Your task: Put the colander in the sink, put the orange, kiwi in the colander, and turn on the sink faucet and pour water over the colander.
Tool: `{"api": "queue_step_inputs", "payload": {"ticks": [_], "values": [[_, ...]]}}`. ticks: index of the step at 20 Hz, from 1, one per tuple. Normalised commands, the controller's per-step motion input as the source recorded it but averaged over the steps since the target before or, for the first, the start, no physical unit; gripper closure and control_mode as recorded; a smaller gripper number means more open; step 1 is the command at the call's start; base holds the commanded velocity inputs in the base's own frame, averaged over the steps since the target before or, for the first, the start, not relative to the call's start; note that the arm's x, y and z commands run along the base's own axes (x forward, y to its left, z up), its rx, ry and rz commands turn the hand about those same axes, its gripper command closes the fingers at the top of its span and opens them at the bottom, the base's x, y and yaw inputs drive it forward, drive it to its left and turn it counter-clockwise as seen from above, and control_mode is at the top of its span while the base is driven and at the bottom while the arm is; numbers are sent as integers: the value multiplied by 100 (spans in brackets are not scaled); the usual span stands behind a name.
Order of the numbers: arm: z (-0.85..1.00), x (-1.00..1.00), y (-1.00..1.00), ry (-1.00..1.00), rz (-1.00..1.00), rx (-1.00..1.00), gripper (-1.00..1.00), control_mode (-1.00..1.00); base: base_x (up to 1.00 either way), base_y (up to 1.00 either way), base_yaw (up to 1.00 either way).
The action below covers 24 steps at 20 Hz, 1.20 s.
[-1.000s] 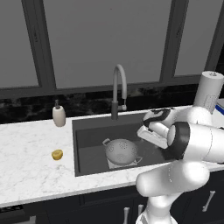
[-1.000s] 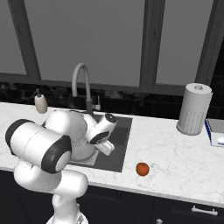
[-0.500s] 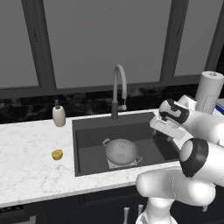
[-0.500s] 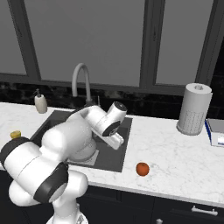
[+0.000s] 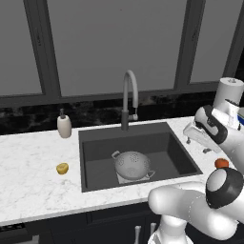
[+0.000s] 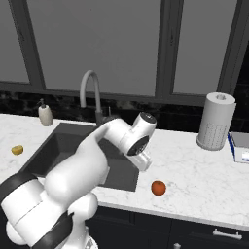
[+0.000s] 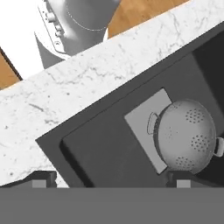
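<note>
Two fruits are seen on white marble counter [image 5: 33, 186]: kiwi [image 5: 62, 168] left, orange [image 6: 158, 187] right. Colander [image 5: 133, 165] sits in sink [image 5: 90, 143]. Gripper [image 5: 200, 141], jaws wide, was moved right since earlier pic.

Orange [image 5: 221, 163] partly behind the arm, colander [image 7: 188, 135] handle cut by hand view's edge

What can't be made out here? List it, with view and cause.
- Colander in the hand view: far handle cut off by the picture's edge.
- Sink floor in the right base view: hidden behind the arm.
- Faucet lever in the left base view: too small to read its position.
</note>
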Motion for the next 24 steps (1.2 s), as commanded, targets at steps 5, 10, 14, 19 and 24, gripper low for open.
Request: {"api": "queue_step_inputs", "payload": {"ticks": [5, 10, 14, 19, 24], "values": [[20, -24, -58, 22, -49, -6, -100, -100, 0, 0, 0], [3, -33, -56, 12, -36, -5, -100, -100, 0, 0, 0], [0, -27, -52, 10, -32, 0, -100, -100, 0, 0, 0], [-6, -24, -40, 4, -29, 0, -100, -100, 0, 0, 0], [-30, -5, 0, 2, -41, -7, -100, -100, 0, 0, 0]]}}
